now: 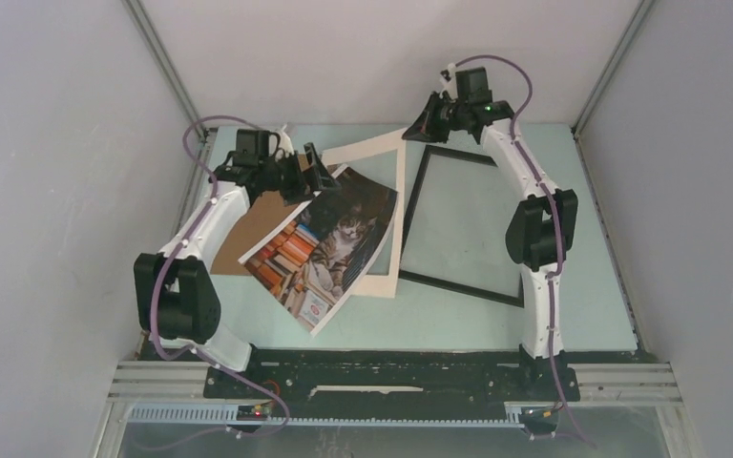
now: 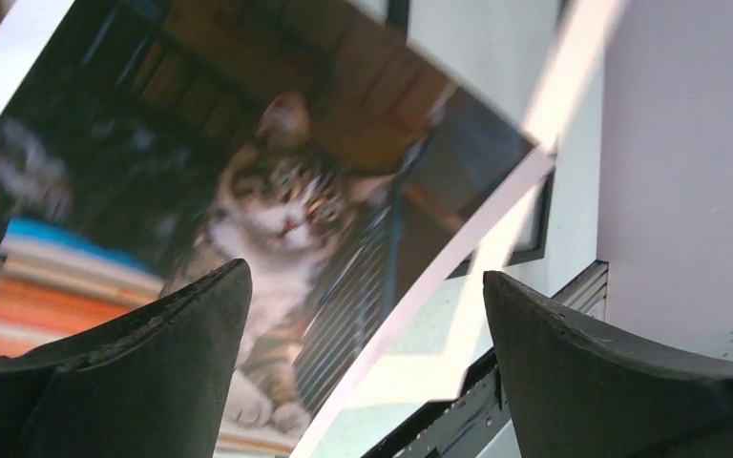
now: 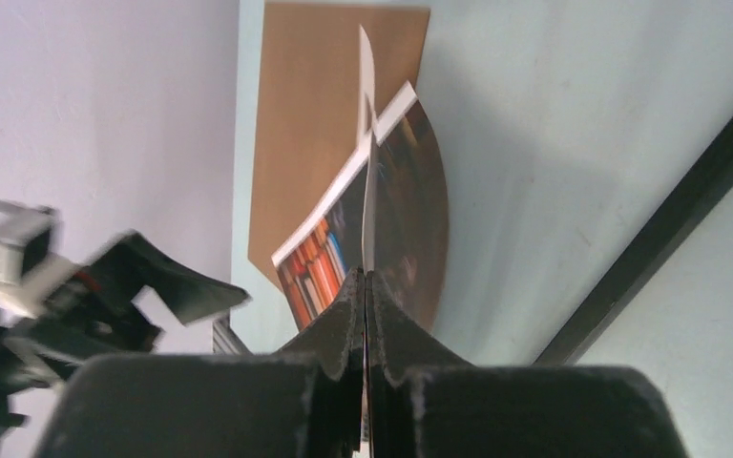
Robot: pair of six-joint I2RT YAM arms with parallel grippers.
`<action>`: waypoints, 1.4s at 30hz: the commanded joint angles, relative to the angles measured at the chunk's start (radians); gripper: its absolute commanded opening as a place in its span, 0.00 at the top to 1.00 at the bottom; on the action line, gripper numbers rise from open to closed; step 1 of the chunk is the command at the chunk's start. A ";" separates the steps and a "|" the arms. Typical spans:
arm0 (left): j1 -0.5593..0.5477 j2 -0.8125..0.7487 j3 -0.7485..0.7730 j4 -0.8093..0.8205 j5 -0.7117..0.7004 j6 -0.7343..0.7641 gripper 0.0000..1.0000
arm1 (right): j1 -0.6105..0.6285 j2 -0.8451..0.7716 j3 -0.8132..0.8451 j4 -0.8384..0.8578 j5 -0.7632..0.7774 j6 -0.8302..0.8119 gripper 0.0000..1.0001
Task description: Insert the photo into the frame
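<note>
"How far had they got with it?"

"Barely begun, I'd say. The black frame [image 1: 458,288] lay flat at three o'clock on the table, with nothing in it."

"And the picture?"

"The cat photo [image 1: 329,243] was at nine o'clock from the frame, wholly outside it. It sprawled across the white mat sheet [image 1: 374,153] and a brown cardboard board [image 1: 253,224], bowed rather than flat."

"Was anything holding it?"

"Not that I could see. The left gripper [image 2: 365,270] hung over its eleven o'clock corner, fingers wide apart and nothing between them. The right gripper [image 3: 367,277] was pinched tight on a thin white sheet at the mat's one o'clock corner. It looked like the mat, not the photo."

"So what was left?"

"All of it, to my eye: take the photo, carry it over, and lay it square inside the frame."
</note>
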 commanded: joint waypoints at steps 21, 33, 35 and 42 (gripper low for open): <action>0.140 -0.105 -0.203 0.142 0.008 -0.078 0.01 | 0.033 -0.144 0.334 -0.025 -0.006 0.093 1.00; 0.254 0.040 0.032 0.059 0.046 -0.014 0.00 | 0.056 -0.222 0.225 -0.009 -0.097 0.032 1.00; 0.261 0.129 0.095 0.062 0.103 0.001 0.01 | 0.042 -0.223 0.210 0.004 -0.147 0.041 1.00; 0.258 0.391 0.344 -0.113 0.234 0.205 0.00 | 0.004 -0.238 0.131 0.043 -0.210 0.046 1.00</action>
